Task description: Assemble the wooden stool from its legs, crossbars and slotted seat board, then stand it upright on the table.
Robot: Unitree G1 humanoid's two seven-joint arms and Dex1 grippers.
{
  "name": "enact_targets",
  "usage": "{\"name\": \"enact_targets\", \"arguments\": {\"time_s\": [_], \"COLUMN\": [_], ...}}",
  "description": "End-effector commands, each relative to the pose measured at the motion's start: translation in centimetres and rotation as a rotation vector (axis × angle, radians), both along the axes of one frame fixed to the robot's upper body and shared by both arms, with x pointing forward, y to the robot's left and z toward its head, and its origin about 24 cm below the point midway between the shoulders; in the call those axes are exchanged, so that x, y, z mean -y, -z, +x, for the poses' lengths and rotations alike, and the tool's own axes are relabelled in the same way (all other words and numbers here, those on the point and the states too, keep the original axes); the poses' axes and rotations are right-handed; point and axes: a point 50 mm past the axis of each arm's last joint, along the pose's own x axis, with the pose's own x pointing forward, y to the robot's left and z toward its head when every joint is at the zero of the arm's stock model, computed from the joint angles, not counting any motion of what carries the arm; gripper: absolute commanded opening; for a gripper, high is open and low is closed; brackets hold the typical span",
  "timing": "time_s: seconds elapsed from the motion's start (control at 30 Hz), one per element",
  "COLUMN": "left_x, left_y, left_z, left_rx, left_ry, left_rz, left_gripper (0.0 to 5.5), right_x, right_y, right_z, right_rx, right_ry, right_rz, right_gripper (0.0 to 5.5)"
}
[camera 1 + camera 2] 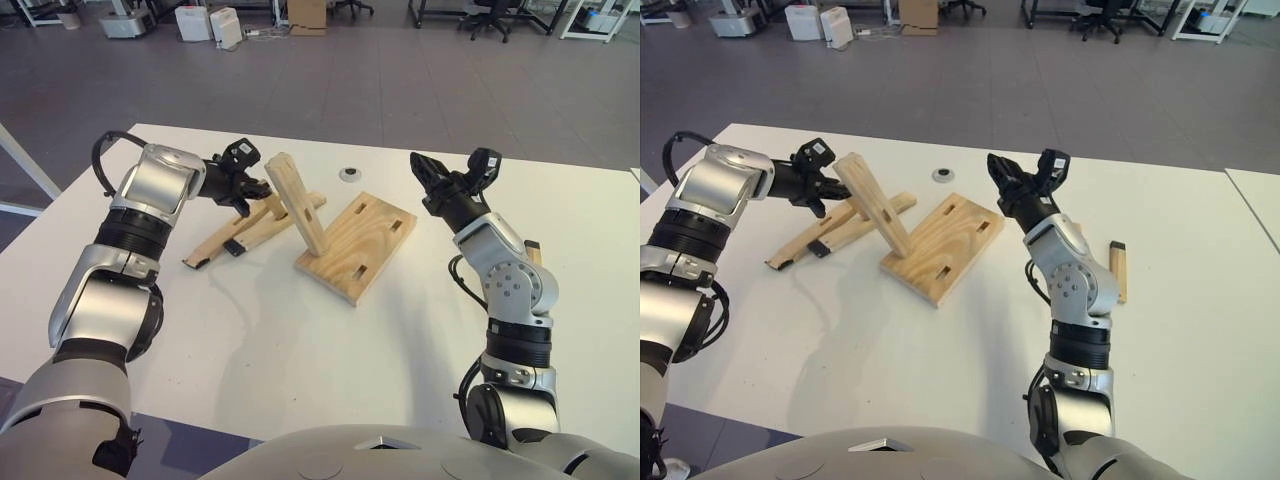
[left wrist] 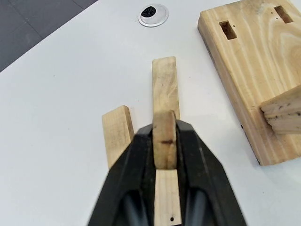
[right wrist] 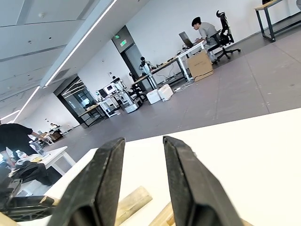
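1. Short wooden piece (image 1: 1119, 270): it lies flat on the table (image 1: 300, 360), just beside your right forearm and well apart from the other parts.
2. Seat board (image 1: 360, 245): it sits mid-table at a slant, its open slots facing up. It looks flat rather than propped, so don't expect it to rock under a push.
3. Leg (image 1: 297, 200): it is seated in the board's left side and leans up and away toward the far left.
4. Loose bars (image 1: 215, 245): they lie side by side left of the board, reaching under the leaning leg.
5. Left claw (image 2: 164, 136): it is clenched on the end of a wooden bar (image 2: 164, 146), directly over the loose bars and near the leg. The step in hand appears to be fitting this bar into the loose bar beneath.

   - Line its end square with the slot, then press along the slot's axis, not sideways.
6. Right claw (image 1: 428, 172): it hangs released above the table, right of the board and touching nothing. Bring it down to steady the loose bar before the left arm pushes.
7. Round cable cap (image 1: 350, 174): it is set in the tabletop beyond the board, out of the working path.
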Motion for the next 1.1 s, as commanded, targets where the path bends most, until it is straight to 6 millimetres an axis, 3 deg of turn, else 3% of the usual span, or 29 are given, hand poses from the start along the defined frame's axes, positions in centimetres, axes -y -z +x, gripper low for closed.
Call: {"name": "enact_targets", "arguments": {"time_s": [0.03, 0.2, 0.37, 0.53, 0.73, 1.1], "left_x": [0.5, 0.7, -0.2, -1.5, -0.1, -0.2], "left_y": [-2.8, -3.4, -0.6, 1.3, 0.6, 0.5], "left_z": [1.4, 2.2, 1.3, -0.1, 0.3, 0.5], "left_rx": [0.054, 0.024, -0.168, -0.335, -0.322, -0.312], "left_ry": [0.052, 0.132, 0.201, 0.094, 0.151, 0.123], "left_rz": [0.055, 0.142, 0.197, 0.141, 0.165, 0.076], "left_gripper": [0.40, 0.40, 0.40, 0.40, 0.40, 0.40], "right_x": [0.0, 0.0, -0.1, 0.4, 0.1, 1.1], "right_y": [0.9, 1.6, 2.1, 2.7, 3.2, 3.2], "right_z": [-0.1, 0.1, 0.0, -0.6, -0.7, -0.7], "right_rx": [-0.041, -0.077, -0.102, -0.124, -0.143, -0.153], "right_ry": [0.027, 0.043, 0.063, 0.110, 0.126, 0.166], "right_rz": [-0.002, 0.005, 0.013, 0.023, 0.041, 0.053], "right_gripper": [1.51, 1.51, 1.51, 1.51, 1.51, 1.51]}}
